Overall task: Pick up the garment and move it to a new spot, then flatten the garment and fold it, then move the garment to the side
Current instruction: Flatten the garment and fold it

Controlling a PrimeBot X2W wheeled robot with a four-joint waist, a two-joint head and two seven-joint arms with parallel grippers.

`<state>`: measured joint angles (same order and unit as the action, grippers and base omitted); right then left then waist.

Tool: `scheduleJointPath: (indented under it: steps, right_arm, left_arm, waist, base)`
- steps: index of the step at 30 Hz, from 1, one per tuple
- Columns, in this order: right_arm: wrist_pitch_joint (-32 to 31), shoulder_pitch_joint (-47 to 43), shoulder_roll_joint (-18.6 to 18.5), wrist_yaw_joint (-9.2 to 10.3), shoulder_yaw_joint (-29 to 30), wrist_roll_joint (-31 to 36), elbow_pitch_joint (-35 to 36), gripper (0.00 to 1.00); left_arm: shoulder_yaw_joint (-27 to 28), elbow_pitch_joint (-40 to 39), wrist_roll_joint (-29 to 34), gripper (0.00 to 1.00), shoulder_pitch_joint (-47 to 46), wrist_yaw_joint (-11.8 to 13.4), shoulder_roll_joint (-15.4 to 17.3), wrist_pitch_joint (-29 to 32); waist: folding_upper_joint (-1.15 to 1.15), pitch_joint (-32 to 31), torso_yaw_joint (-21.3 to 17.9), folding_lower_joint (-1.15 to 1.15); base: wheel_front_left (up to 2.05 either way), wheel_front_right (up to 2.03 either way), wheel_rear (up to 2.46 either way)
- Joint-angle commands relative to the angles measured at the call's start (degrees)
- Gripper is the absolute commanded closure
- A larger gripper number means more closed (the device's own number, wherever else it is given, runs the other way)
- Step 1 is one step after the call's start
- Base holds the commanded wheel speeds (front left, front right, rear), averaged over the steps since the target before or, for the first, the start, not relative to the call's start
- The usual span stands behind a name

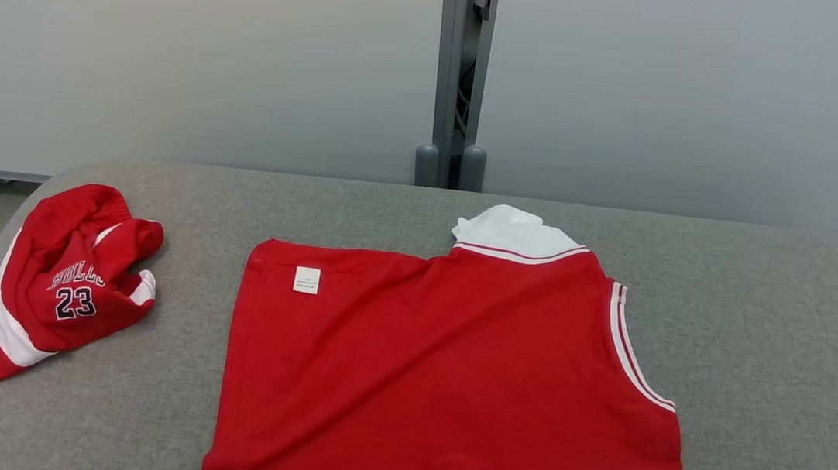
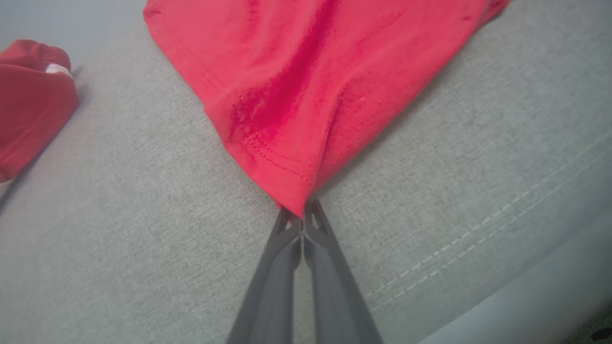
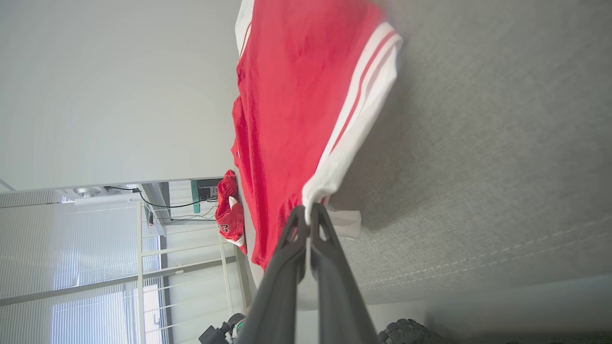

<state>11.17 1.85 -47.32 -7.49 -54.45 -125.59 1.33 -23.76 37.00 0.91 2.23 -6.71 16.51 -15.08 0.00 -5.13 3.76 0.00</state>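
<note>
A red sleeveless garment (image 1: 450, 378) with white trim lies spread on the grey fabric counter (image 1: 766, 341). It fills the middle and lower right of the head view and runs off the bottom edge. One of its white armholes points to the upper centre, and a small white label (image 1: 307, 280) sits near its upper left corner.

In the left wrist view, the left gripper (image 2: 302, 215) is clenched on a stitched red hem corner at the centre of the frame, and the cloth fans upward from the pinch. In the right wrist view, the right gripper (image 3: 310, 212) is clenched on the white-banded edge of the garment, which hangs lifted off the counter there.

Crumpled red shorts (image 1: 63, 283) printed with the number 23 rest at the left of the head view, well apart from the garment. A grey post (image 1: 460, 76) stands behind the counter at the top centre.
</note>
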Motion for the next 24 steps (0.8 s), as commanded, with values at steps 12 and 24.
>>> scheduleJointPath:
  steps: [12, 24]
  right_arm:
    - [-0.7, 1.6, -3.2, 0.00, -6.4, -2.5, -1.9, 1.00]
    - [1.7, 4.3, -5.7, 0.00, -12.2, -5.8, -3.2, 1.00]
  left_arm:
    - [-4.4, 3.5, 2.1, 1.00, -1.0, 3.1, 2.5, 0.0]
    - [-6.1, 2.8, -0.1, 1.00, -0.2, 2.7, 3.3, 0.0]
  waist:
    - [0.00, -0.8, -0.5, 0.00]
    - [0.00, -1.4, -0.6, 0.00]
  base:
    - [0.00, 0.00, 0.00]
    - [0.00, 0.00, 0.00]
